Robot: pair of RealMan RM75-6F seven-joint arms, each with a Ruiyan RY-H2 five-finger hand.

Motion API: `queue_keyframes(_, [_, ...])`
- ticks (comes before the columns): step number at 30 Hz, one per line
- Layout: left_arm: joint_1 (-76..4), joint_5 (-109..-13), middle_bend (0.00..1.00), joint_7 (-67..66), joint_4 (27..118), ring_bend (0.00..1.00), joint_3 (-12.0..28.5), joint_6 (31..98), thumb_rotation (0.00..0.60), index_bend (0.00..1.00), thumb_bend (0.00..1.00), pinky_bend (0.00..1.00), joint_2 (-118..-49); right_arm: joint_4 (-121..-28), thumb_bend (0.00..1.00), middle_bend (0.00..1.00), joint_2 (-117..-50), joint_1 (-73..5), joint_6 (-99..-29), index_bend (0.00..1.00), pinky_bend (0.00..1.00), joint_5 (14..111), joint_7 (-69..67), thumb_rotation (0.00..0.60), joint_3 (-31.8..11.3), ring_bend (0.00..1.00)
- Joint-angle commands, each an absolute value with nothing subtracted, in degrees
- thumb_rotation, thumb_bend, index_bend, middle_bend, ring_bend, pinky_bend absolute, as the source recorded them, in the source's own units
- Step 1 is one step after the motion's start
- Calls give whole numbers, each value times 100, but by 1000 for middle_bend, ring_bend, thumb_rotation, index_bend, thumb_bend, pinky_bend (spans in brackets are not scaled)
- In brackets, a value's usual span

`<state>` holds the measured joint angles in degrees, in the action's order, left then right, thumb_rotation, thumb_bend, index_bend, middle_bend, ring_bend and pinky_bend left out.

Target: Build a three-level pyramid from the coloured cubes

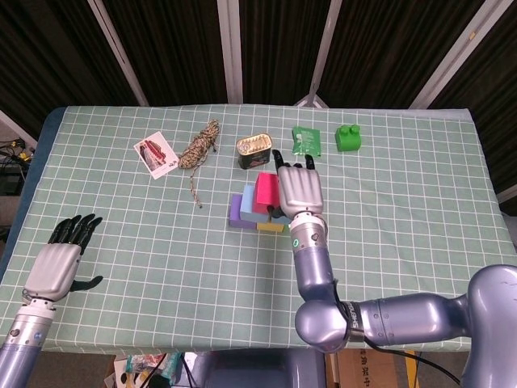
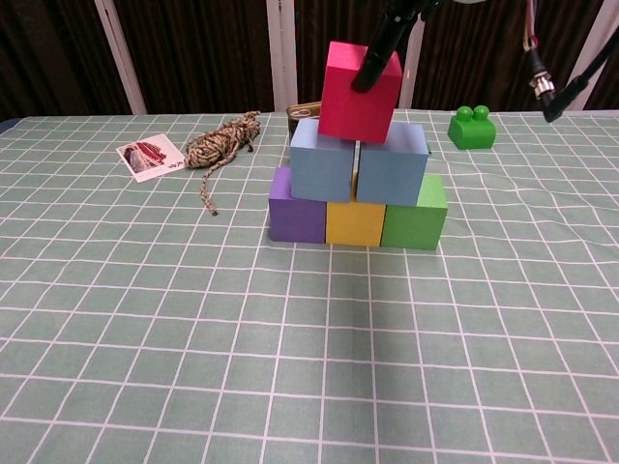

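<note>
Two blue cubes (image 2: 358, 159) carry the tilted pink cube (image 2: 356, 95) gripped in my right hand (image 1: 297, 190); my left hand (image 1: 58, 263) idles open near the table edge (image 1: 16, 242).
</note>
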<state>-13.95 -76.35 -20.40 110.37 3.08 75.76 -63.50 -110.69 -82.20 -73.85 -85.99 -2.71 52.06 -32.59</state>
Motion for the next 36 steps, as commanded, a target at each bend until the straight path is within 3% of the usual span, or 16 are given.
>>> queue_keyframes(1, [-1394, -7629, 32, -2027, 11037, 6, 309, 7579, 600, 0, 90, 49, -6343, -11025, 317, 467, -8253, -7407, -8592, 0, 0, -260, 5234, 600, -3272, 276])
queue_keyframes(36, [-1415, -7622, 32, -1952, 11067, 7, 281, 7560, 600, 0, 89, 49, -6309, -10883, 317, 484, -8483, -7539, -8785, 0, 0, -194, 5706, 600, -3280, 276])
